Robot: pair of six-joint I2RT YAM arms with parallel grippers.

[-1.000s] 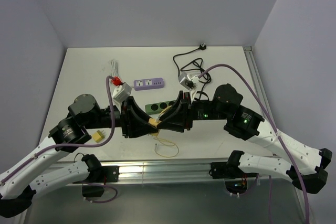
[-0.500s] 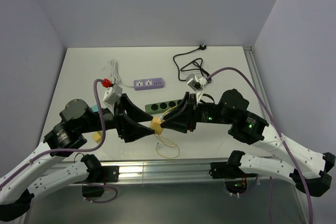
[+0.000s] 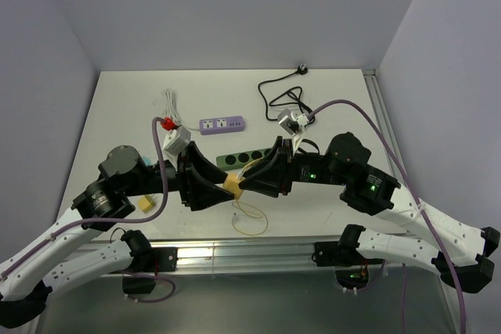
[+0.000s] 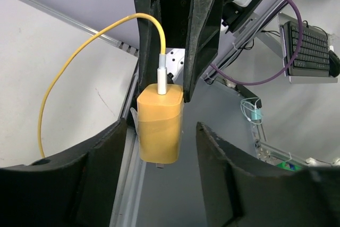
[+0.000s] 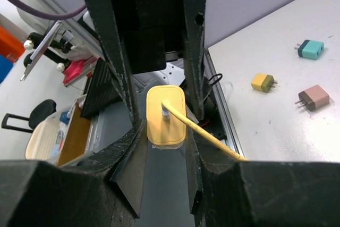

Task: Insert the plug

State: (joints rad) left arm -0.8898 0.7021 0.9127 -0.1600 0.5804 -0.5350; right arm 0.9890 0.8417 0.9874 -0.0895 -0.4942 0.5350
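Shift: left arm (image 3: 117,181) drawn back in toward the middle compared with half a second ago, wrist joint further right; yellow plug (image 3: 232,184) almost where it was.
Plug: held up off the table (image 3: 125,115), in the gap where both pincers meet tip to tip, just in front of the dark power strip (image 3: 239,159).
Cable: yellow cable (image 4: 79,51) running out of the plug's end through a white connector, arching away, then lying in a loose loop on the table near its front edge.
Right pincer: right pincer (image 5: 164,134) clamped on the plug, one finger pressed to each flat side.
Left pincer: left pincer (image 4: 162,124) apart, one finger on either side of the plug, a clear gap on each side, no contact visible.
Left arm pose: reaching in from the lower left, forearm about level, pincer pointing right.
Right arm pose: right arm (image 3: 368,185) reaching in from the lower right, elbow raised, pincer pointing left, facing the other head-on.
Elsewhere: purple power strip (image 3: 221,124) behind the dark one; black cord (image 3: 278,99) coiled at the back right; small yellow adapter (image 5: 263,82), brown adapter (image 5: 313,97) and teal adapter (image 5: 311,49) lying apart on the table.
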